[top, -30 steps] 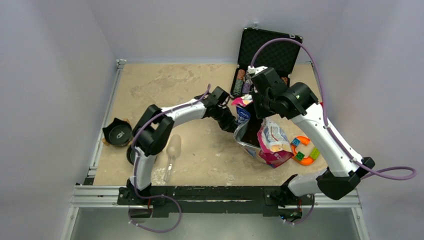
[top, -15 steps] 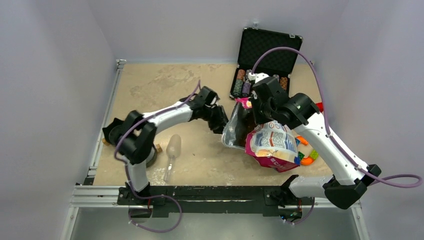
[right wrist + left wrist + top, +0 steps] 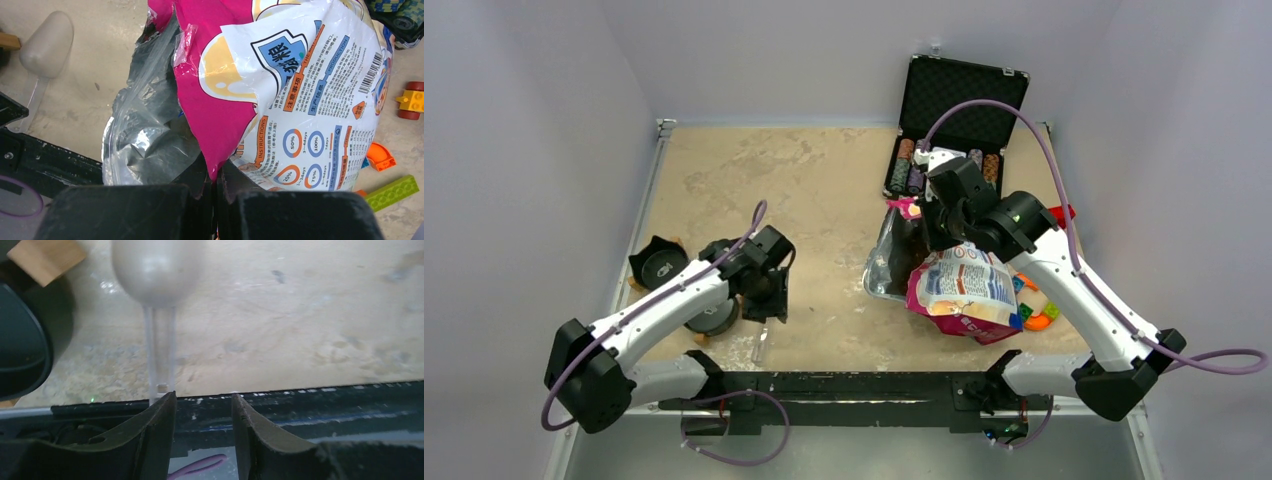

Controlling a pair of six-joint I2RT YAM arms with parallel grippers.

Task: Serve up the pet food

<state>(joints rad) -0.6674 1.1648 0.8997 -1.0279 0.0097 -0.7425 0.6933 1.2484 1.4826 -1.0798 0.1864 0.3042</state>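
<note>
Right claw (image 3: pixel 216 176) pinches the food bag (image 3: pixel 300 80) by its edge, propping the mouth open; pet food presumably sits inside, unseen. Left claw (image 3: pixel 204 407) hangs parted by the scoop (image 3: pixel 157 270) handle, likely to grab it.

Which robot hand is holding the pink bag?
The right gripper: its jaws are pinched shut on the pink pet food bag. The left gripper holds nothing; its jaws stand open by the clear scoop.

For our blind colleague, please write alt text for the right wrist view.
The right pincer grips the edge of a pink and white food bag, its silver inside open toward the left. A clear scoop lies at upper left, toy bricks at right.
</note>
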